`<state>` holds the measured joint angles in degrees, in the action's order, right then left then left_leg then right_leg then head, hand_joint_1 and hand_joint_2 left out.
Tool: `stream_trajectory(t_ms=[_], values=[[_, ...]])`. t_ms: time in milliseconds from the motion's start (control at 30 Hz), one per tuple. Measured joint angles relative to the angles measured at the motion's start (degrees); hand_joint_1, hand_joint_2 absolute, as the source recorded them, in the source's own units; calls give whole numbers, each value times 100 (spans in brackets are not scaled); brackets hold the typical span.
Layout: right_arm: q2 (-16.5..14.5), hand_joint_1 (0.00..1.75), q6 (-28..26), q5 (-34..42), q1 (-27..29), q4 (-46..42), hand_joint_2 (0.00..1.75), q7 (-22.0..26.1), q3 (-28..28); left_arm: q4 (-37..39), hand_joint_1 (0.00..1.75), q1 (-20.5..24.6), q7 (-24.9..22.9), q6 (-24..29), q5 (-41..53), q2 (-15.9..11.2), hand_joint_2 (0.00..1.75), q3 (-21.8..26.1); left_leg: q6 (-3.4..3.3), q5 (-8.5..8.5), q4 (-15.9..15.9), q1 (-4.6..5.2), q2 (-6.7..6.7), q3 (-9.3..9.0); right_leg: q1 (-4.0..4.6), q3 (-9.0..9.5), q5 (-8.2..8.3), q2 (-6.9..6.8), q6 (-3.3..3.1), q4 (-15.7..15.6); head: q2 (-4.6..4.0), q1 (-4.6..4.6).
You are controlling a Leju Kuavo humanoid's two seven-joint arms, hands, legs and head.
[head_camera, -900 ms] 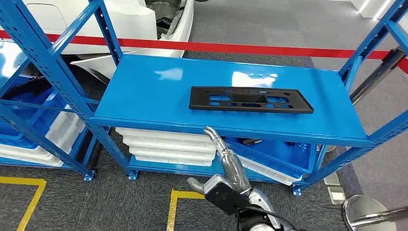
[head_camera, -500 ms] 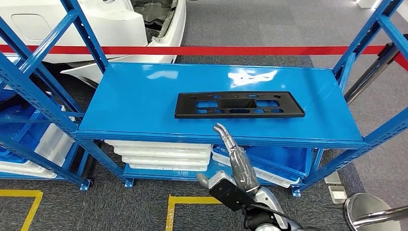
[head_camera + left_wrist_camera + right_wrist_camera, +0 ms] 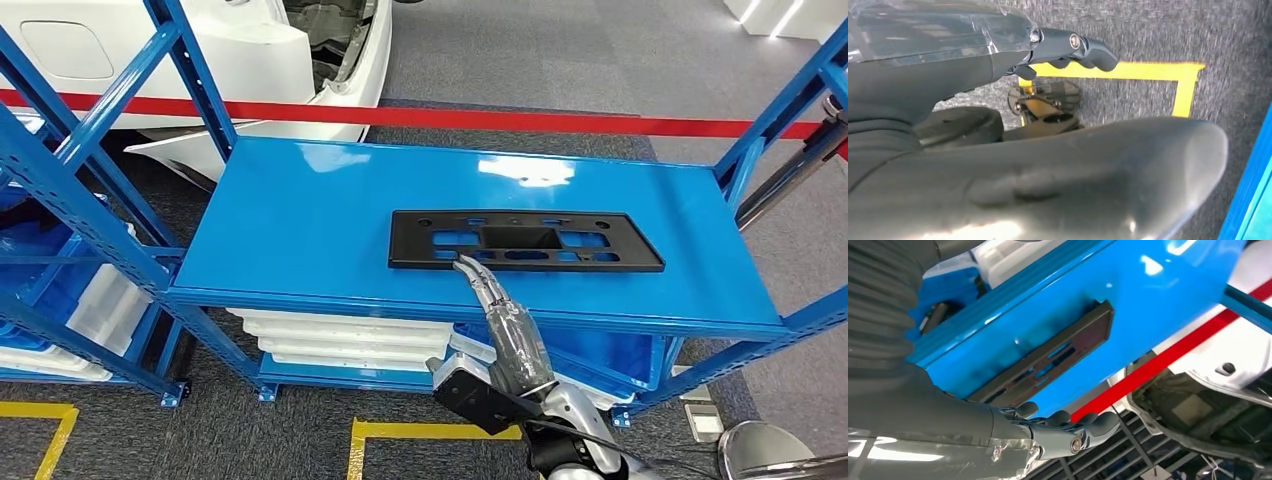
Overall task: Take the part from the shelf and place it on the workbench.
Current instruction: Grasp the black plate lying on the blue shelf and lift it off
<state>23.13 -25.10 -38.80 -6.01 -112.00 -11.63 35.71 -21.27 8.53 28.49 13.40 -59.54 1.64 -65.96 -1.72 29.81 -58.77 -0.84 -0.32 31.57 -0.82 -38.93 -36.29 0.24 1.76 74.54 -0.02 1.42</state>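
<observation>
Head view: my right hand [image 3: 497,318] reaches over the near lip of the blue shelf [image 3: 300,220], fingers straight and apart, holding nothing, tips at the near edge of the part [image 3: 525,241]. It's a flat, matte black, slotted plate lying on glossy painted steel. I reckon a push could skate it toward the far edge rather than lift it.

Left wrist view: my left hand [image 3: 1068,47] hangs over grey carpet, fingers held open on nothing.

Right wrist view: the plate looks thin, leaving little edge to get under.
</observation>
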Motion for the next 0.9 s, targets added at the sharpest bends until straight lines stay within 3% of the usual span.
stream_trajectory(t_ms=[33, 100, 133, 167, 233, 333, 367, 433, 467, 500, 533, 567, 633, 667, 800, 867, 900], values=[[26, 0, 39, -16, -3, -8, 175, -22, -1, 1, 0, -4, -1, 0, -2, 0, 0, 0, 8, 44, 0, -4, -9, -61, -6, -28, 214, 0, -3, -128, 0, 14], [74, 0, 83, -28, -14, -30, 175, -42, -5, 3, 0, -10, -1, -1, -4, 1, 0, 0, 43, 146, 10, -13, -29, -198, -9, 159, 773, 1, -23, -827, 0, 49], [92, 0, 92, -29, -22, -43, 175, -48, -7, 4, 0, -6, -1, -1, -4, 2, 0, 0, 74, 192, 16, -12, -37, -241, 8, 271, 944, 3, -39, -1144, 0, 65], [108, 0, 100, -31, -32, -54, 175, -54, -9, 5, 0, -2, -1, -1, -5, 3, 0, 0, 104, 224, 24, -8, -39, -259, 25, 354, 1000, 3, -64, -1364, 0, 83], [133, 0, 119, -37, -43, -72, 175, -69, -13, 7, 0, 6, -1, -1, -9, 4, 0, 0, 165, 255, 56, 0, -35, -267, 61, 404, 925, 10, -120, -1489, 0, 78], [158, 0, 161, -52, -59, -110, 175, -80, -15, 7, 0, 13, 3, 1, -21, 3, 0, 0, 250, 382, -82, 7, -21, -267, 23, 501, 867, 9, -214, -1585, 0, 29], [164, 0, 172, -56, -74, -122, 175, -84, -15, 8, 0, 16, 5, 2, -28, 2, 0, 0, 269, 494, -327, 11, -18, -164, 10, 551, 848, -2, -252, -1612, 0, -1], [174, 0, 193, -70, -101, -129, 175, -102, -14, 9, 0, 1, 9, 7, -43, 2, 0, 0, 282, 762, -1112, 13, -13, 274, 21, 631, 784, -23, -318, -1622, 0, -65], [181, 0, 204, -81, -106, -129, 175, -123, -13, 9, 0, -15, 11, 10, -49, 2, 0, 0, 282, 829, -1455, 14, -13, 510, 27, 671, 748, -25, -334, -1622, 0, -91], [187, 0, 213, -98, -106, -131, 175, -149, -13, 9, 0, -33, 14, 14, -53, 2, 0, 0, 276, 785, -1629, 15, -13, 676, 33, 721, 708, -21, -337, -1621, 0, -107], [193, 0, 222, -118, -106, -136, 175, -181, -13, 10, 0, -46, 17, 16, -57, 2, 0, 0, 263, 618, -1574, 16, -13, 735, 35, 780, 666, -14, -332, -1621, 0, -121], [200, 0, 227, -140, -106, -145, 175, -214, -14, 10, 0, -54, 20, 20, -60, 2, 0, 0, 241, 350, -1297, 19, -13, 686, 37, 851, 617, -8, -323, -1620, 0, -137], [224, 0, 243, -205, -110, -173, 175, -296, -21, 13, 0, -60, 27, 31, -69, 2, 0, 0, 185, -122, -587, 38, -12, 478, 49, 978, 509, 1, -290, -1611, 0, -166], [241, 0, 258, -246, -116, -190, 175, -344, -27, 15, 0, -59, 31, 37, -74, 3, 0, 0, 157, -218, -337, 47, -12, 381, 59, 1009, 467, 6, -270, -1603, 0, -174], [334, 0, 389, -374, -128, -283, 175, -538, -78, 19, 0, -60, 40, 45, -86, 3, 0, 1, 80, -166, -113, 57, -16, 261, 53, 1036, 397, 13, -167, -1627, 0, -174], [395, 0, 490, -403, -136, -328, 175, -619, -106, 20, 0, -56, 43, 45, -90, 5, 0, 2, 37, -159, -32, 16, -8, 189, 44, 920, 237, 6, -98, -1346, 0, -143], [423, 0, 552, -407, -138, -344, 175, -656, -117, 20, 0, -55, 44, 44, -90, 6, 0, 2, 20, -148, -9, 7, -2, 155, 33, 748, 101, 2, -65, -1023, 0, -123]])
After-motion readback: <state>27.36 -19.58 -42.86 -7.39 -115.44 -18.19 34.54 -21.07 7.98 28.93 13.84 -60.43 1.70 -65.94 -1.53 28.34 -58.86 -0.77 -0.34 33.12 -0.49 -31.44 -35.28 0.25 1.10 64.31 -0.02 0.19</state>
